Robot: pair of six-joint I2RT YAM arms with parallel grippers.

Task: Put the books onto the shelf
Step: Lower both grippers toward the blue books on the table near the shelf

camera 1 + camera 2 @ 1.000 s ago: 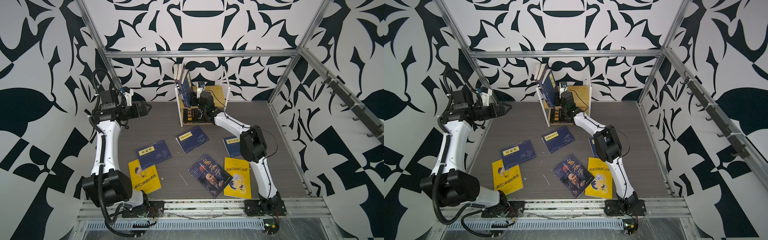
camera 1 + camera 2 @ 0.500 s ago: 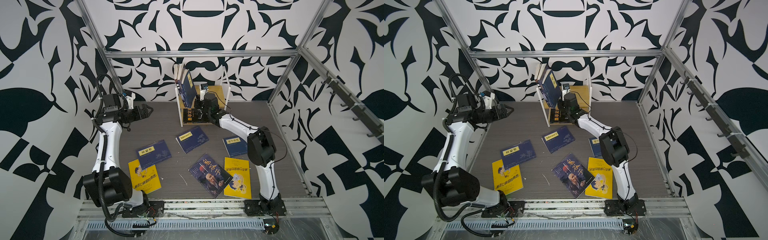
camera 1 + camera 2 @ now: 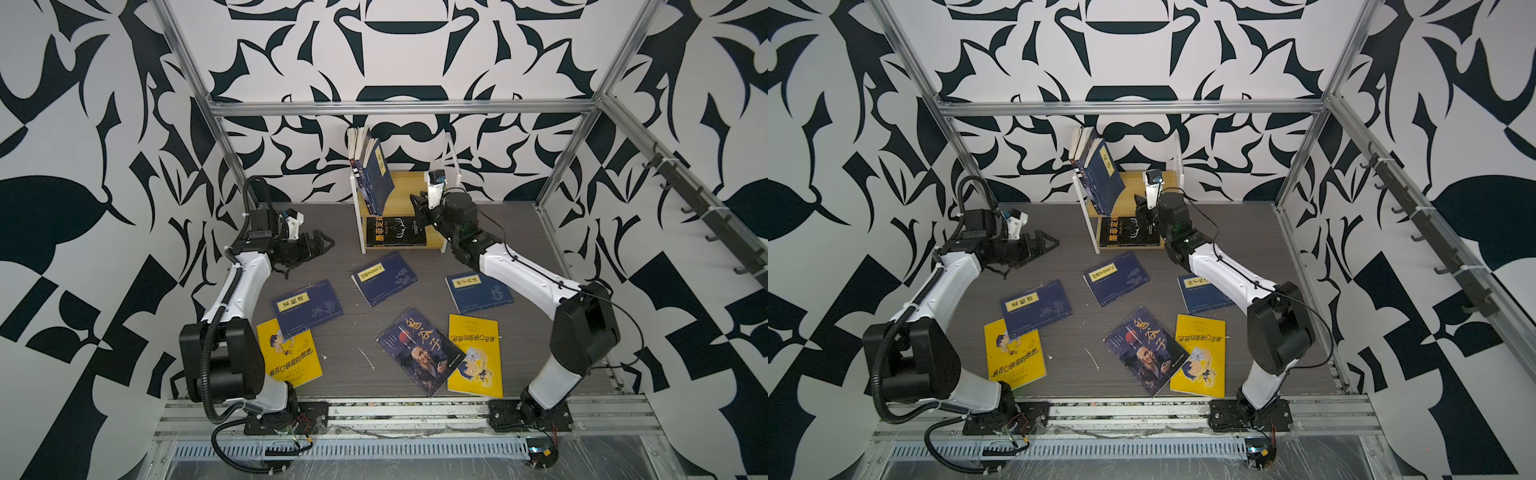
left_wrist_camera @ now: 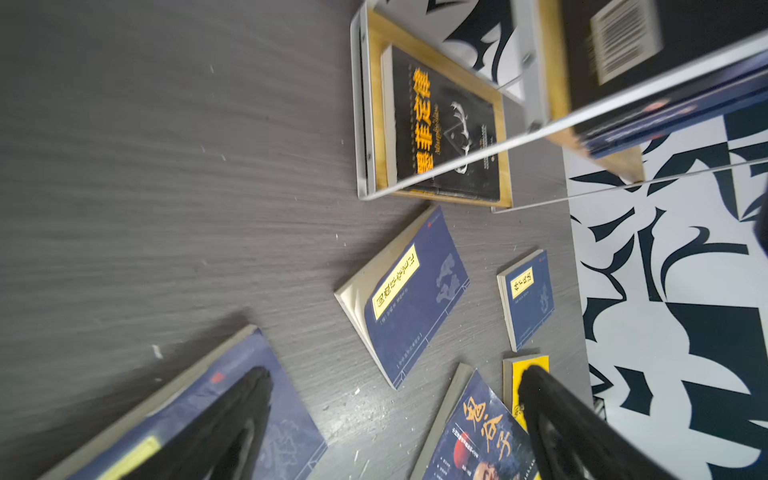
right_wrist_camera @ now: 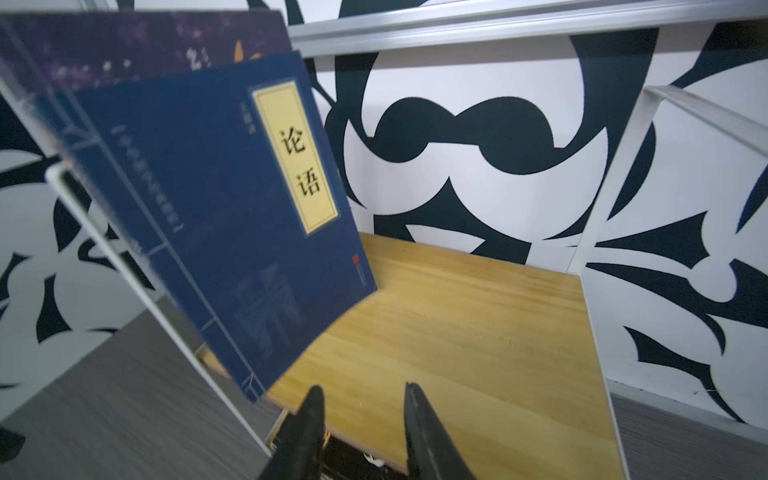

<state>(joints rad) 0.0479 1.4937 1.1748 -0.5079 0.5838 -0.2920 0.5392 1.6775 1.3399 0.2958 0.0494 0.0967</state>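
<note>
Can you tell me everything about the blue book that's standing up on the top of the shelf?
The blue book is a thin paperback. Its navy cover has a yellow label with two black characters, thin pale lines, a faint drawing of a building and a small red mark. It stands on the shelf's top wooden board, tilted, leaning back on another dark book. The right gripper is open close by, not holding it.

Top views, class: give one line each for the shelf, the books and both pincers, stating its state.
shelf: upright, books on both tiers.
upper-tier books: standing, tilted.
black book: flat, lower tier.
navy books: flat on table.
yellow books: flat on table.
portrait book: flat on table.
left pincer: open, empty.
right pincer: open, empty.
</note>
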